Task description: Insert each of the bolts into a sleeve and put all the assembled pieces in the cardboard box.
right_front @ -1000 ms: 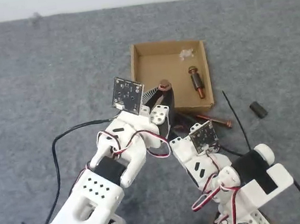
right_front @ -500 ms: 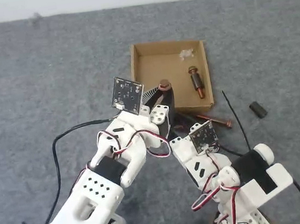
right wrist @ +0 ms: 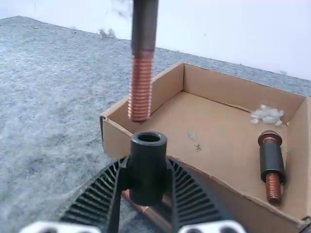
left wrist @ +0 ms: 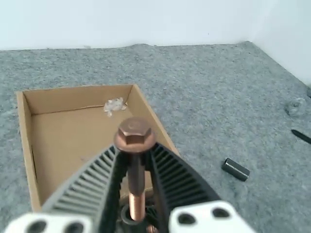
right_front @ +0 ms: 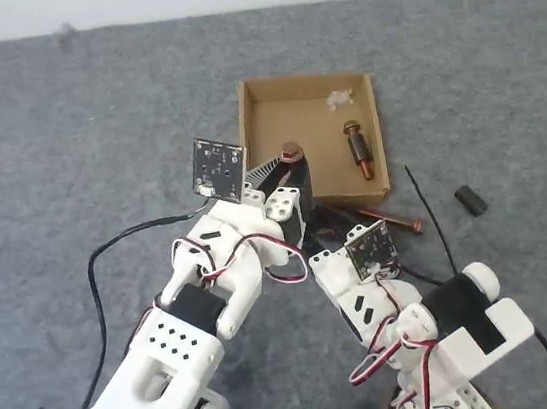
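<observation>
Left gripper is clenched on a copper bolt. It grips the shank just under the hex head, with the head up and the threaded end down. In the high view this gripper sits at frame centre, at the lower left corner of the cardboard box, and the bolt head shows over the box edge.

Right gripper is grasping a black sleeve, held upright with the open bore facing up. The bolt's threaded tip hangs just above the sleeve mouth. It is apart from it, not inside, and a bit off the bore's axis. The sleeve is just outside the near wall of the box.

The box lies open in the upper centre of the high view, flat on the grey desk. One assembled piece, a bolt in a dark sleeve, lies inside near the right wall, and the right wrist view shows it too. A white scrap is in the box's upper right corner.

A loose bolt lies on the desk just below the box's lower right corner, close to the right arm's wrist. A loose sleeve lies to the right of it, well apart from the box, and also shows in the left wrist view. A black cable loops across the desk left of the left arm.
</observation>
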Motion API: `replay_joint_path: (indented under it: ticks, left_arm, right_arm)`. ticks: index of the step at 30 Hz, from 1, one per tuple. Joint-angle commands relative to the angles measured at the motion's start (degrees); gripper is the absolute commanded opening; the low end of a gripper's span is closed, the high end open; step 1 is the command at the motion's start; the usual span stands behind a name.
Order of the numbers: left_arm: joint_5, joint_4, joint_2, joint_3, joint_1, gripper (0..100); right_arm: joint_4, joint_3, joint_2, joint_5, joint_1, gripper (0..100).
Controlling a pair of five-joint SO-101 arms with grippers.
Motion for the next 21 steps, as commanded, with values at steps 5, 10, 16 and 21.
replay_joint_path:
  ticks: [5, 10, 16, 21]
  left_arm:
    - [1.0, -3.2, 5.6, -5.3, -0.6, 1]
    - [1.0, -2.9, 8.7, -6.5, -0.6, 1]
    - [1.0, -2.9, 7.6, -5.6, -0.4, 1]
    - [2.6, -2.9, 7.5, -5.6, -0.2, 1]
  right_arm:
    - [0.1, 0.9, -0.1, -0.2, 1.4, 0.6]
    - [0.3, 0.8, -0.1, -0.4, 2.3, 0.6]
    - [0.3, 0.8, -0.1, -0.4, 2.3, 0.6]
    - [0.3, 0.8, -0.1, -0.4, 2.3, 0.6]
